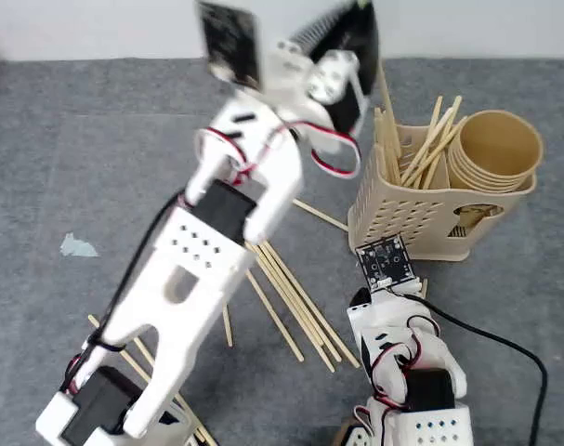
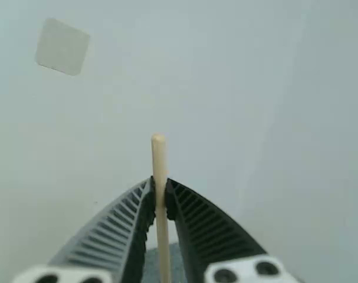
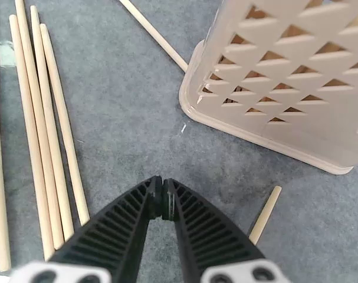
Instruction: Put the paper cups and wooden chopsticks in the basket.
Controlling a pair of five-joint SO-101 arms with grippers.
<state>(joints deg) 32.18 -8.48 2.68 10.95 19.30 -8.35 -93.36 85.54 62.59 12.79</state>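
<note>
Now: left gripper clamps pale, round-tipped wooden chopstick; right gripper closed, empty.

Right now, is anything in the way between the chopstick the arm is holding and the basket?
Nothing visible blocks it. The left gripper holds the chopstick up high, its lower end reaching down to the basket. Inside stand other chopsticks and stacked paper cups, leaving open room.

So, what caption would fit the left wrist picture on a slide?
Left gripper shut on a wooden chopstick, in front of a pale wall.
</note>
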